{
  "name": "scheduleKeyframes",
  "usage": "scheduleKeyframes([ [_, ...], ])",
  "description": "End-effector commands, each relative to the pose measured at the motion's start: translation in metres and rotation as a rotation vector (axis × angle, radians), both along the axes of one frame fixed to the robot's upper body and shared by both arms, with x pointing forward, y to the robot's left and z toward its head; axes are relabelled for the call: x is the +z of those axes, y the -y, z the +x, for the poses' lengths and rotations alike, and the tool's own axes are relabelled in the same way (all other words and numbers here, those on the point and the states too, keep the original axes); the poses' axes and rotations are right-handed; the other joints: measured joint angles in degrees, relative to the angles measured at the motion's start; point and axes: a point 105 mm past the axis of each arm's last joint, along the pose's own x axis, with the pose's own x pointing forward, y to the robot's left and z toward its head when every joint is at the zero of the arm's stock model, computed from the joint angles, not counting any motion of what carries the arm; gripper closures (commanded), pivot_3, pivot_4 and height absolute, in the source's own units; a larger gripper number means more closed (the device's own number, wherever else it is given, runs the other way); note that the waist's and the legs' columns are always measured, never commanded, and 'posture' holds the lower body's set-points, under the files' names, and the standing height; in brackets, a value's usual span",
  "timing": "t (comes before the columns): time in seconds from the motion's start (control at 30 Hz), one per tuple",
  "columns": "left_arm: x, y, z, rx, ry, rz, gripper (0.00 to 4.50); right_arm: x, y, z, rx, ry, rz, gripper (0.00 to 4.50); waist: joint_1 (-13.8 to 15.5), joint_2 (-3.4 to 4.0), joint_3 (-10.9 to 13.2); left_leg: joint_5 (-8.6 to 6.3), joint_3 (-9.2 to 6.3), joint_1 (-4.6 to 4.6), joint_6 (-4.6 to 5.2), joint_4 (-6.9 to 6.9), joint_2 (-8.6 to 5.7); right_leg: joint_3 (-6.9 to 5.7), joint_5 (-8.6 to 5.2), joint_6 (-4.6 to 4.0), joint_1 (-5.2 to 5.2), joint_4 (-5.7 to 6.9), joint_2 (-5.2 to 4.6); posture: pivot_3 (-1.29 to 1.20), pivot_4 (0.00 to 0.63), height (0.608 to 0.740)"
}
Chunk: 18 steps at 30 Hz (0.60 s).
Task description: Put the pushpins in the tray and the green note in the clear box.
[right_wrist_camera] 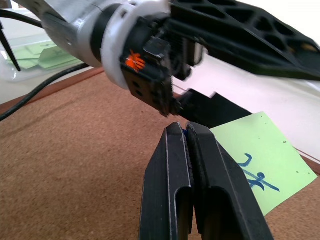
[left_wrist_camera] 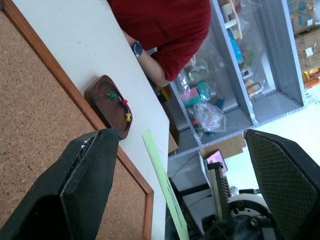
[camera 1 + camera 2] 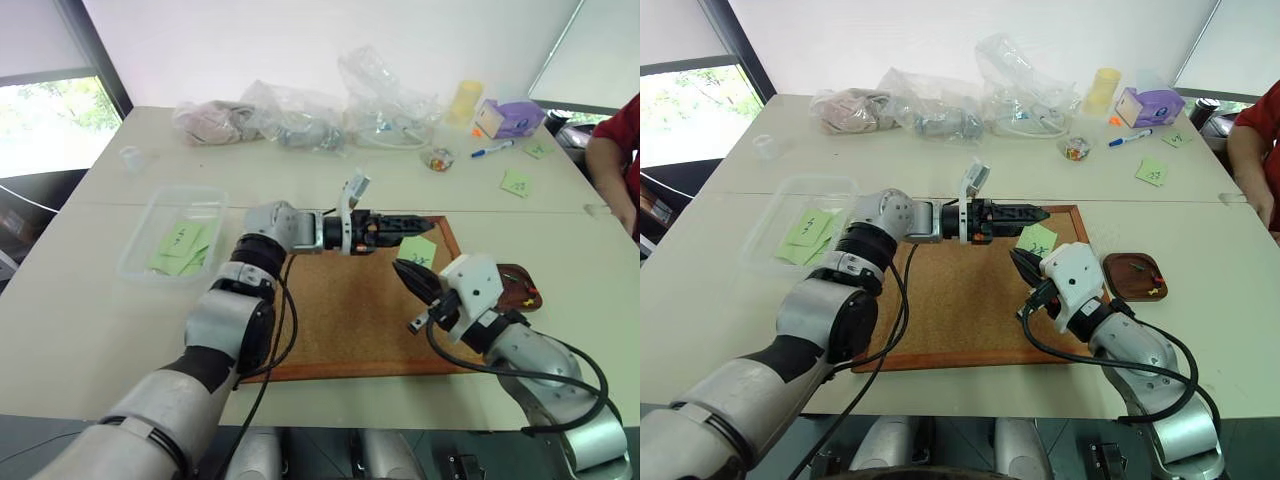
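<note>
Cork board (image 3: 350,320), green note (image 1: 260,160), pinned tray (image 2: 112,105)

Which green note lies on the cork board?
The green note at the cork board's far right corner, in front of the left end effector. The other notes lie on the bare table or in the clear box.

Silver-grey arm shells with black joints are seen, black cables looped along both forearms, a white wrist housing on the right, and black ribbed fingers (image 1: 200,190) on each pincer.
</note>
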Motion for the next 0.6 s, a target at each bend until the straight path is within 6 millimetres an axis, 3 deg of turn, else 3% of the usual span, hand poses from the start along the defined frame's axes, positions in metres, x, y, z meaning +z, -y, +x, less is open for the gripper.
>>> scheduleKeyframes([
  [0.03, 0.006, 0.009, -0.003, -0.031, 0.068, 0.021, 1.23, 0.013, -0.004, -0.006, 0.017, 0.062, -0.029, 4.50, 0.0, 0.00, 0.0, 0.00, 0.00, 0.00, 0.00, 0.00, 0.00, 0.00, 0.00, 0.00, 0.00, 0.00, 0.00, 0.00, 0.150, 0.737],
  [0.2, -0.003, 0.010, -0.004, -0.044, 0.094, 0.075, 3.66, 0.013, -0.005, -0.006, 0.020, 0.071, -0.052, 4.50, 0.0, -0.01, 0.0, 0.00, 0.00, 0.00, 0.00, 0.00, -0.01, 0.00, 0.00, 0.00, 0.00, 0.00, -0.01, 0.00, 0.150, 0.737],
  [0.27, -0.004, 0.010, -0.003, -0.040, 0.098, 0.081, 4.41, 0.013, -0.004, -0.006, 0.019, 0.074, -0.056, 4.50, 0.0, -0.01, 0.0, 0.00, -0.01, 0.00, 0.00, 0.00, -0.01, 0.00, 0.00, 0.00, 0.00, 0.00, 0.00, 0.00, 0.150, 0.737],
  [0.6, -0.026, 0.002, 0.010, 0.036, 0.174, 0.187, 4.41, 0.026, 0.000, -0.005, -0.034, 0.144, -0.060, 4.50, 0.1, -0.01, 0.0, 0.00, -0.01, 0.00, 0.00, 0.00, -0.01, 0.00, 0.00, 0.00, 0.00, 0.00, -0.01, 0.00, 0.150, 0.737],
])
